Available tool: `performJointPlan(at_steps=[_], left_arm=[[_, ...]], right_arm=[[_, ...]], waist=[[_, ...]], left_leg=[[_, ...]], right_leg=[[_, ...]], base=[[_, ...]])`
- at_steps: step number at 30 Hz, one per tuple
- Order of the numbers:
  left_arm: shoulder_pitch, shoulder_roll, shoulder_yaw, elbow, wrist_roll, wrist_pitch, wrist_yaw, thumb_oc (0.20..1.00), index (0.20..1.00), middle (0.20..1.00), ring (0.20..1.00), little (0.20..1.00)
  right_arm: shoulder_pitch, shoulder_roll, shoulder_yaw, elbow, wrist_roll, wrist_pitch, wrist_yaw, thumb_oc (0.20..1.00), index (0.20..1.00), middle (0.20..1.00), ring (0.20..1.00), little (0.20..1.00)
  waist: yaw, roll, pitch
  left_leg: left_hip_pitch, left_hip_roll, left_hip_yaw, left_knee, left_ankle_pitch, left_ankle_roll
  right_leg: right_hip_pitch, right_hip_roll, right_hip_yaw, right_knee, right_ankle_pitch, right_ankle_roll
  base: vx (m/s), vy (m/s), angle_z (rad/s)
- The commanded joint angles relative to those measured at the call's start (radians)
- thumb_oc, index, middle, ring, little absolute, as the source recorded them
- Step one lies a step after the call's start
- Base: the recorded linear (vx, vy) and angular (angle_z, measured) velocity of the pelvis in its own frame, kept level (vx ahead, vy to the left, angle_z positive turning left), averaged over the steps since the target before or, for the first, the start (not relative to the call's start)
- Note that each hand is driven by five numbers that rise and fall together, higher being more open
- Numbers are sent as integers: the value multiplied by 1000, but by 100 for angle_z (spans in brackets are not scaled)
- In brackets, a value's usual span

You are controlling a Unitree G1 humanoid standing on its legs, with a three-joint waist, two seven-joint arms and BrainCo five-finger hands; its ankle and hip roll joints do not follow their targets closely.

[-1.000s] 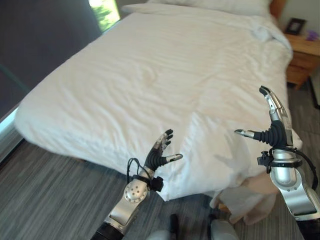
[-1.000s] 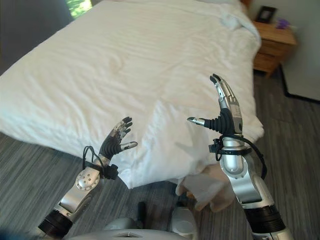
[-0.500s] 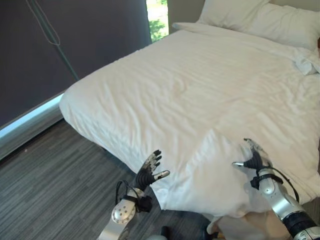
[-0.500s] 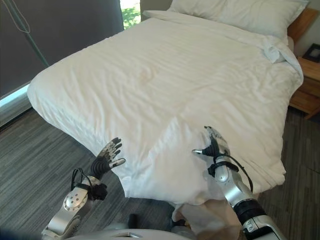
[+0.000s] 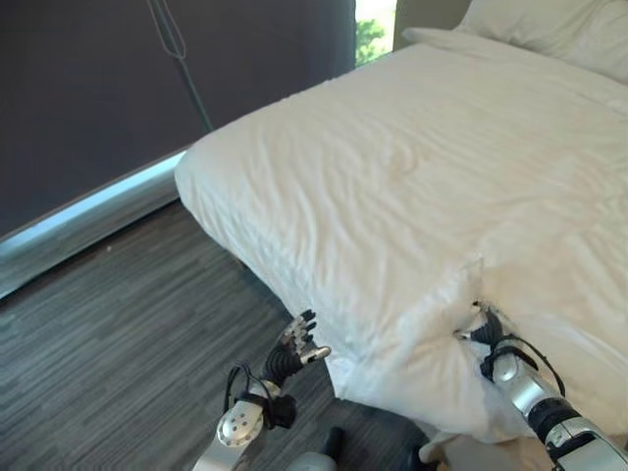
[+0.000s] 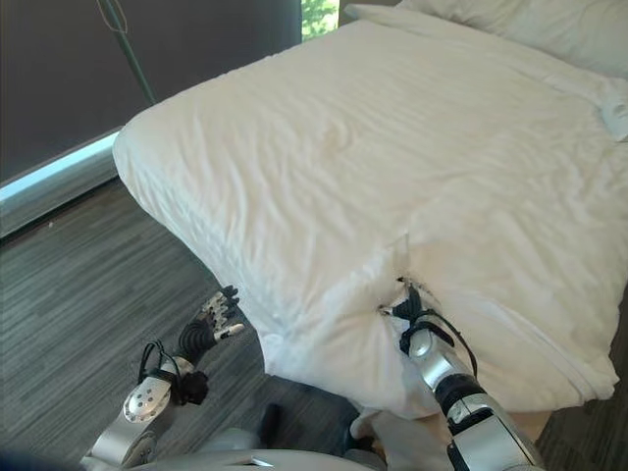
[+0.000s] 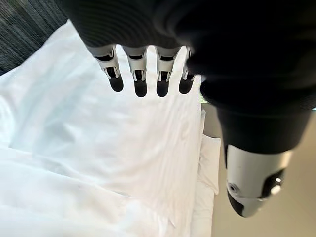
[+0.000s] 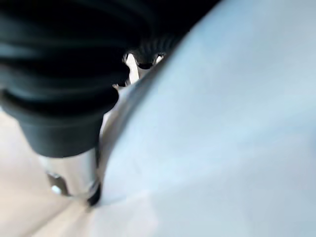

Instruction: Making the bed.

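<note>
The white duvet point(image 5: 432, 167) lies spread over the bed, mostly smooth with soft creases, and its near corner hangs down toward the dark striped floor point(image 5: 118, 334). Right at that corner a fold stands up in a ridge, and the right hand point(image 6: 405, 304) is pressed into it, fingers buried in the cloth, so I cannot tell whether they grip or just push. The left hand point(image 5: 297, 345) hovers off the bed's edge, just beside the hanging corner and not touching it, fingers straight and spread, thumb out, holding nothing. Up at the far end the pillows point(image 5: 549, 25) sit at the head. A dark window blind point(image 5: 118, 88) runs along the left side.
</note>
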Motion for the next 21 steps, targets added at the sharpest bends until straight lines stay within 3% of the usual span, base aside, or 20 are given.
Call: performJointPlan(at_steps=[1, 4, 8, 9, 10, 11, 12, 13, 15, 17, 18, 19, 21], left_arm=[[-91, 17, -10, -32, -15, -38, -11, 1000, 1000, 1000, 1000, 1000], [-106, 6, 8, -19, 2, -42, 8, 1000, 1000, 1000, 1000, 1000], [-100, -9, 28, -15, 37, -41, 27, 1000, 1000, 1000, 1000, 1000], [-90, -9, 29, -16, 48, -41, 29, 1000, 1000, 1000, 1000, 1000], [-90, -9, 29, -17, 48, -41, 29, 1000, 1000, 1000, 1000, 1000], [-79, -21, 29, -9, 73, -34, 27, 1000, 1000, 1000, 1000, 1000], [-77, -20, 28, -9, 74, -34, 27, 1000, 1000, 1000, 1000, 1000], [-73, -30, 23, -11, 84, -31, 34, 1000, 1000, 1000, 1000, 1000], [-76, -31, 22, -11, 81, -32, 34, 1000, 1000, 1000, 1000, 1000], [-80, -36, 20, -11, 72, -32, 35, 1000, 1000, 1000, 1000, 1000], [-88, -43, 19, -4, 60, -32, 39, 1000, 1000, 1000, 1000, 1000], [-88, -43, 19, -3, 60, -32, 38, 1000, 1000, 1000, 1000, 1000], [-75, -48, 19, -19, 38, -34, 28, 1000, 1000, 1000, 1000, 1000]], right_arm=[[32, -12, 12, -93, 36, -9, 21, 200, 200, 200, 200, 200], [94, -8, -13, -222, 14, -14, 25, 200, 200, 200, 200, 200], [208, 10, -26, -359, -47, -42, 49, 200, 200, 200, 200, 200], [245, 13, -32, -380, -59, -47, 52, 200, 200, 200, 200, 200], [247, 13, -33, -381, -60, -47, 53, 200, 200, 200, 200, 200], [312, 28, -46, -409, -84, -54, 64, 200, 200, 200, 200, 200], [317, 28, -47, -412, -85, -53, 65, 200, 200, 200, 200, 200], [367, 33, -54, -425, -105, -56, 63, 200, 200, 200, 200, 200], [387, 35, -55, -433, -113, -55, 66, 200, 200, 200, 200, 200], [396, 48, -44, -421, -117, -49, 71, 200, 200, 200, 200, 200], [378, 42, -30, -410, -106, -51, 69, 200, 200, 200, 200, 200], [377, 42, -30, -409, -106, -51, 69, 200, 200, 200, 200, 200], [369, 16, -34, -399, -113, -49, 49, 200, 200, 200, 200, 200]], waist=[[2, -15, 80], [-18, -9, 105], [-29, -3, 114], [-29, -15, 110], [-25, -13, 107], [-32, -26, 85], [-27, -27, 84], [-25, -54, 72], [-19, -70, 66], [1, -82, 54], [21, -74, 50], [22, -74, 52], [26, -49, 71]], left_leg=[[-25, -34, 109, 11, -56, -1], [-28, -23, 144, 11, -54, 10], [-39, 19, 244, 11, -33, 28], [-32, 11, 263, 11, -36, 36], [-35, 15, 266, 11, -33, 35], [-39, 10, 284, 11, -25, 45], [-38, 9, 289, 11, -27, 46], [-64, -10, 311, 11, -1, 48], [-76, -22, 330, 11, 6, 51], [-105, -22, 378, 11, 25, 49], [-142, 6, 423, 21, 60, 36], [-139, 6, 424, 21, 59, 35], [-163, 27, 435, 35, 94, 16]], right_leg=[[-7, -34, 22, 85, -90, 52], [-52, -20, 46, 175, -106, 55], [-24, 11, 11, 450, -172, 54], [-7, 11, 21, 529, -184, 62], [-11, 15, 24, 528, -179, 61], [32, 51, 57, 622, -154, 71], [31, 50, 61, 624, -155, 71], [97, 105, 115, 599, -111, 95], [129, 110, 130, 550, -106, 95], [183, 94, 108, 434, -164, 42], [224, 126, 107, 267, -292, -23], [229, 125, 108, 262, -290, -24], [251, 166, 123, 166, -308, -60]], base=[[-141, 95, 3], [-139, 71, -16], [-215, 158, -74], [-96, 95, -105], [-149, 93, -100], [-99, 50, -61], [-230, 44, -47], [-129, 1, -36], [-181, -2, -46], [-304, -39, -76], [-314, -75, -69], [-347, -129, -82], [-352, -134, -54]])
